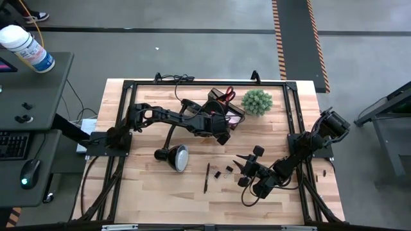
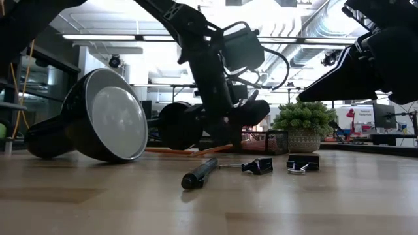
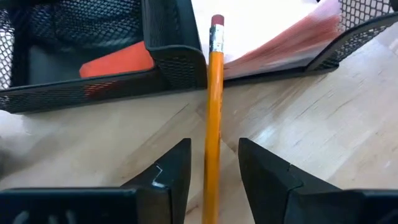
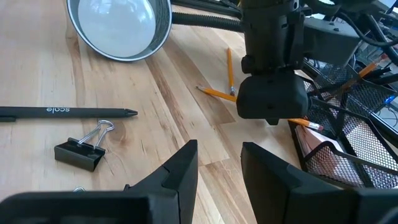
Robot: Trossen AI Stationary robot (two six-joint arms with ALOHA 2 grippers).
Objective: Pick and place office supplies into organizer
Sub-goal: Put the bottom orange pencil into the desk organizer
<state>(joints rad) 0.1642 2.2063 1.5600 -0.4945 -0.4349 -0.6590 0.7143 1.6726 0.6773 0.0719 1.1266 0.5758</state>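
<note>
The left hand [image 3: 213, 177] is hovering low over the wooden worktop [image 1: 148, 186] just in front of the mesh organizer [image 3: 174, 59], its two fingers [image 3: 171, 171] set narrowly on either side of a yellow pencil [image 3: 213, 118] without visibly pressing on it. The pencil is lying on the wood with its eraser end reaching up against the organizer's wall, between two compartments. Something orange is showing inside one compartment and pink sheets inside the other.

In the high view the organizer [image 1: 225, 106] is sitting at the back of the worktop beside the spiky plant [image 1: 257, 101], with the left arm stretching across to it. The right hand [image 4: 219, 168] is waiting nearer the front, fingers apart and holding nothing.

A black pen [image 4: 65, 112] and a binder clip [image 4: 84, 149] are lying on the wood near the right hand, with one more pencil [image 4: 217, 93] farther off. A toppled lamp [image 1: 173, 156] is resting close to the pen, and a second clip [image 2: 304, 163] is showing in the low view.
</note>
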